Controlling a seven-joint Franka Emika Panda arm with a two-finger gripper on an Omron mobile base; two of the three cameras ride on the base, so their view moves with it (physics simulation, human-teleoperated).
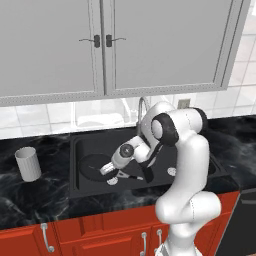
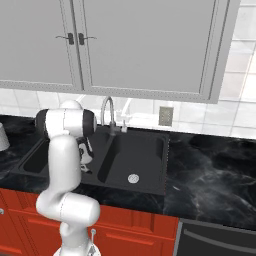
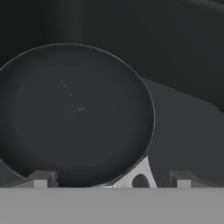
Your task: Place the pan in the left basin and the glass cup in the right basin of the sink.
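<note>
White arm (image 1: 187,165) bent low, claw (image 1: 111,173) spread over pan (image 3: 74,113).

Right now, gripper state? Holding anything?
Gripper: open, holding nothing; fingertips stand apart over the flat round black frying pan, which lies in the matte black left basin.

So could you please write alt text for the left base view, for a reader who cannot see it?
A white robot arm reaches down into the left basin of a black double sink, its open gripper just above a black pan lying there. A glass cup stands upright on the dark counter to the left.
</note>
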